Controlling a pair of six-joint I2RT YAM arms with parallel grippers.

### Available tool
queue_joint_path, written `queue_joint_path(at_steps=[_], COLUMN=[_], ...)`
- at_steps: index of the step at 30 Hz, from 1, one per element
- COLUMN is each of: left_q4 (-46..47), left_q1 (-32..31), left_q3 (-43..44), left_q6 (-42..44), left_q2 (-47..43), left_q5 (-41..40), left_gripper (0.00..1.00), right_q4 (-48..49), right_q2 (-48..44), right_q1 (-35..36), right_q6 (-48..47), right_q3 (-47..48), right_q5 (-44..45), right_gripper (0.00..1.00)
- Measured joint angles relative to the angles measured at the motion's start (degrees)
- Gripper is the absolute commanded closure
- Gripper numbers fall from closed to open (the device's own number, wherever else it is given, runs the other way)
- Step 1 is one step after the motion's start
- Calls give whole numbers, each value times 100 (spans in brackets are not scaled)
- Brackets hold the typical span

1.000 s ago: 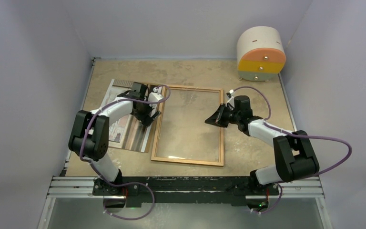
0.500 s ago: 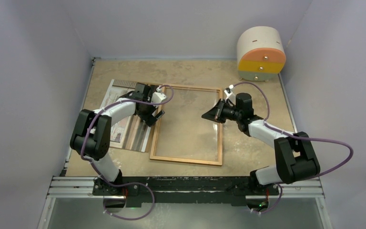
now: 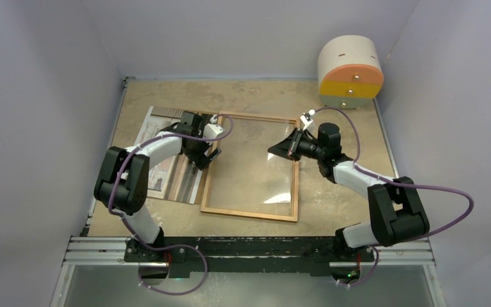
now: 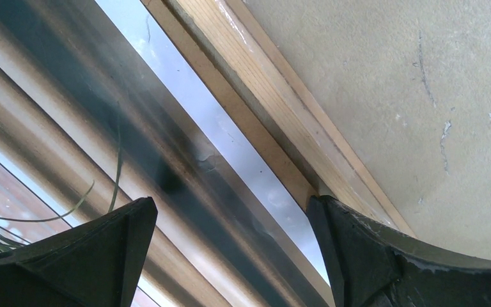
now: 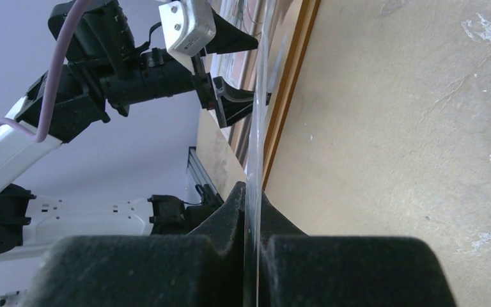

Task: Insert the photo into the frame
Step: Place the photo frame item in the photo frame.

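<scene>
The orange-brown frame (image 3: 249,214) lies flat mid-table. My right gripper (image 3: 282,148) is shut on the right edge of its clear pane (image 3: 256,169) and holds that edge tilted up off the frame. The right wrist view shows the pane (image 5: 256,121) edge-on between the pads, beside the frame rail (image 5: 289,96). The photo (image 3: 165,174) lies left of the frame, partly under my left arm. My left gripper (image 3: 206,153) is open over the photo's right edge (image 4: 102,128), with one fingertip (image 4: 358,249) at the frame's left rail (image 4: 275,121).
A round cabinet (image 3: 350,70) with orange, yellow and pale drawers stands at the back right. Grey walls close in the tan table (image 3: 351,192) on three sides. The arm bases sit on the rail at the near edge.
My right gripper has risen and moved slightly left and back, tilting the pane's right edge higher. My left gripper shifted a little right toward the frame's left rail.
</scene>
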Motion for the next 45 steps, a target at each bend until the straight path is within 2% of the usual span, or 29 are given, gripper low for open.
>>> queue_joint_path(at_steps=[9, 21, 31, 38, 45], left_q4=[0, 20, -24, -39, -55], left_q1=[4, 4, 4, 4, 4], left_q3=[-13, -79, -79, -79, -79], left_q6=[20, 63, 63, 63, 68], left_q2=[-4, -63, -66, -66, -66], left_q5=[85, 85, 146, 168, 186], left_gripper=[0, 0, 0, 0, 0], right_q4=[55, -852, -1290, -1001, -15], right_q2=[0, 7, 13, 13, 13], right_q1=[37, 11, 42, 42, 44], right_q6=[35, -833, -1182, -835, 63], right_q3=[-44, -28, 2, -2, -149], right_q5=[24, 389, 671, 501, 116], right_gripper=[100, 99, 98, 98, 98])
